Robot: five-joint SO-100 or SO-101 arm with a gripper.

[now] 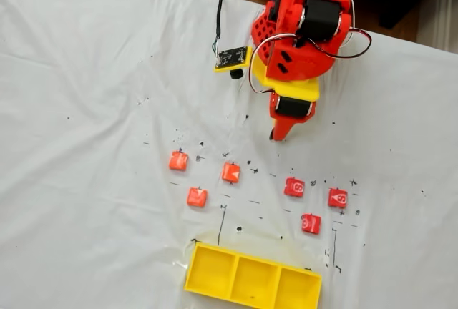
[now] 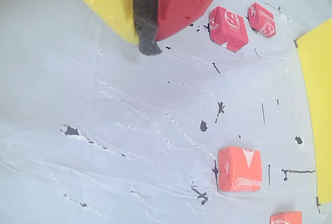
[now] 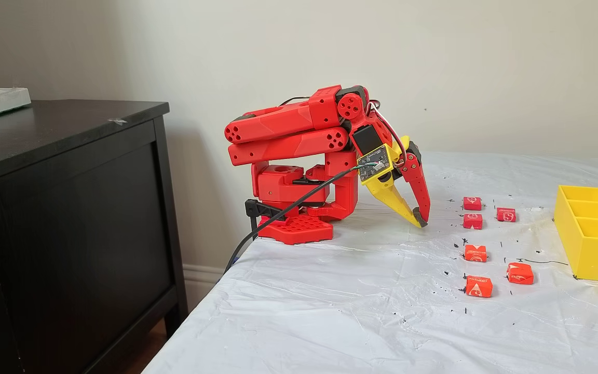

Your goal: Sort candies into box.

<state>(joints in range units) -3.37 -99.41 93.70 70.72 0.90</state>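
The red-and-yellow hand [image 3: 419, 222] rests folded near the arm's base, fingers together on nothing, tip at the tabletop [image 3: 361, 306]. All six candies [image 1: 231, 172] lie beyond it toward the yellow box [image 1: 252, 277], whose three compartments stand empty.

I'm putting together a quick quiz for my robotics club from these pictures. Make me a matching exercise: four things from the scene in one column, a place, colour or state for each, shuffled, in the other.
Things:
1. gripper
2. box
3. orange-red candies
4. deeper red candies

Descriptions:
A. yellow, with all three compartments empty
B. three pieces with white markings, left group in the fixed view from above
C. shut, tips down at the white table cover, holding nothing
D. three pieces with white markings, right group in the fixed view from above

Pairs: 1-C, 2-A, 3-B, 4-D
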